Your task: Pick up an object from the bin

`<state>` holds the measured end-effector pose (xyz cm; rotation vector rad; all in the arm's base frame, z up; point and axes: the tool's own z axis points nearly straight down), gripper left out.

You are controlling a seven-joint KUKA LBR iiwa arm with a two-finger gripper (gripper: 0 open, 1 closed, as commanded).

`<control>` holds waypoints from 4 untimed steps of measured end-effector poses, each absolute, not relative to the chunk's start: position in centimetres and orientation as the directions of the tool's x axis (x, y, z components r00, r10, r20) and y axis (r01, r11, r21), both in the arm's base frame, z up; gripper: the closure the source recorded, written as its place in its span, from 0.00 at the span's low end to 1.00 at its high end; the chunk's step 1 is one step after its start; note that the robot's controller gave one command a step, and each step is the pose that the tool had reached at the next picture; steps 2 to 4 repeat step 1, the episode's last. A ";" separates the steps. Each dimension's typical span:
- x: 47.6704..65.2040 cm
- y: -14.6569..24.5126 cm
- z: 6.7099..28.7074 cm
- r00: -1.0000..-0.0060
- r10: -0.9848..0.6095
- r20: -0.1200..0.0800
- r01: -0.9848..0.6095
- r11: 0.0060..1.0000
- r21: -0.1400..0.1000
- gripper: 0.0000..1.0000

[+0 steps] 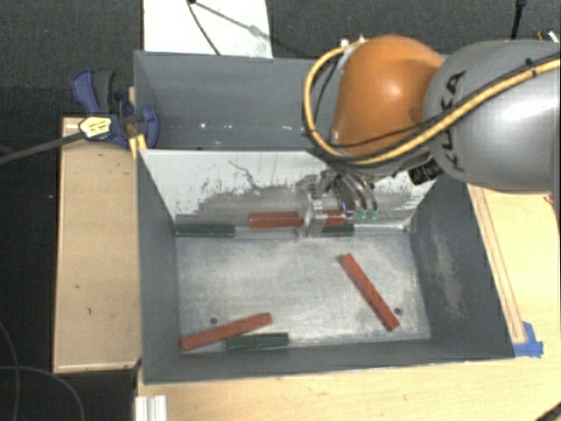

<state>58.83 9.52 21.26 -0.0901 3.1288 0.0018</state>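
My gripper (333, 203) hangs low at the back of the bin, right of the middle, close to the back wall. Just below it lies a short dark green stick (338, 229), partly hidden by the gripper. The right end of a red stick (273, 221) shows to the right of the gripper's left finger. I cannot make out anything held in the gripper.
A dark green stick (203, 230) lies along the back wall at the left. A red stick (369, 291) lies slanted on the floor at the right. At the front left lie a red stick (226, 331) and a dark green one (257, 342).
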 end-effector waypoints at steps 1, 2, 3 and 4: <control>54.3 9.0 21.1 -0.909 -0.416 -0.001 -0.416 0.909 0.000 1.00; 54.3 9.0 21.1 -0.909 -0.416 -0.001 -0.416 0.909 0.000 1.00; 54.3 9.0 21.1 -0.909 -0.416 -0.001 -0.416 0.909 0.000 1.00; 54.3 9.0 21.1 -0.909 -0.416 -0.001 -0.416 0.909 0.000 1.00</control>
